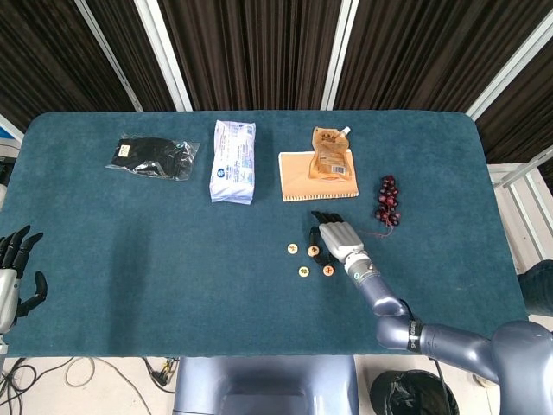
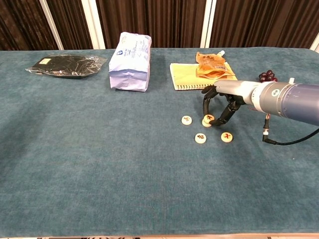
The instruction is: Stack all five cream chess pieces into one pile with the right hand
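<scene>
Four cream spots show on the teal table (image 1: 173,259) from your head view: a single piece on the left (image 1: 293,249), one at the front (image 1: 304,271), one at front right (image 1: 329,271), and the two-piece pile (image 1: 314,252) right under your right hand (image 1: 334,238). That hand hangs palm down over the pile with its dark fingers curled down around it; from here you cannot tell whether the fingertips touch it. Your left hand (image 1: 13,272) sits at the table's near left edge, well apart from everything, fingers spread and holding nothing. Along the far side lie a black packet (image 1: 153,156), a white and blue bag (image 1: 233,161), a notebook (image 1: 298,183) with an orange pouch (image 1: 329,154) on it, and a bunch of dark grapes (image 1: 386,200) to the right. From your chest view, the right hand (image 2: 219,102) arches over the pile (image 2: 207,120), fingertips (image 2: 217,121) lowered to either side of the upper piece, apparently pinching it, though the contact is too small to be sure. The left piece (image 2: 187,120) lies just beside the pile, the front piece (image 2: 200,138) and the front right piece (image 2: 227,136) a little nearer you, all flat with marks up. The left hand is out of this view.
</scene>
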Motion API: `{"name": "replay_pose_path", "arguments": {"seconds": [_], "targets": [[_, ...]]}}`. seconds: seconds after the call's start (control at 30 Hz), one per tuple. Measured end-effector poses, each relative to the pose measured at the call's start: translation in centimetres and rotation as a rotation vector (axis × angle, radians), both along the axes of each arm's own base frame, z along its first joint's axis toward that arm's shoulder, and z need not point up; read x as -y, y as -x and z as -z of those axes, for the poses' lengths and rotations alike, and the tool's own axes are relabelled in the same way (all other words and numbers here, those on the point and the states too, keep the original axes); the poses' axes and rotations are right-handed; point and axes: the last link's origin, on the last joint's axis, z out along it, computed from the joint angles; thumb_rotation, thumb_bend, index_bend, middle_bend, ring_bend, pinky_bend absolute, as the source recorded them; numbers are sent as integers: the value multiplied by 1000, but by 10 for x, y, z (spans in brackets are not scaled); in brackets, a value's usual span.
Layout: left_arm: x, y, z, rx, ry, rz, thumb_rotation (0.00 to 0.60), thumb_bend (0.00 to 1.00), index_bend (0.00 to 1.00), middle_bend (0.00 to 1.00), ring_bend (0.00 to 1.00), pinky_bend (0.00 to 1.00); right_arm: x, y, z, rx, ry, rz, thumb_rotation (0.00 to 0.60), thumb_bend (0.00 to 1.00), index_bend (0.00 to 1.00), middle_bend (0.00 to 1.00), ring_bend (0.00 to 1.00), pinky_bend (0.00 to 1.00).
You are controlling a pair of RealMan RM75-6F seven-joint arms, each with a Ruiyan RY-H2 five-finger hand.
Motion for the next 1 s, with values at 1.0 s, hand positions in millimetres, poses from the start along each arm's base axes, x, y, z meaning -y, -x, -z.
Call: {"name": "replay_pose_path", "arguments": {"seconds": [1.0], "targets": [[0, 0, 0, -2, 3, -1, 600, 624, 133, 1, 0, 0, 0, 0, 3, -6, -2, 3, 600, 406, 431, 0, 0, 36]]}}
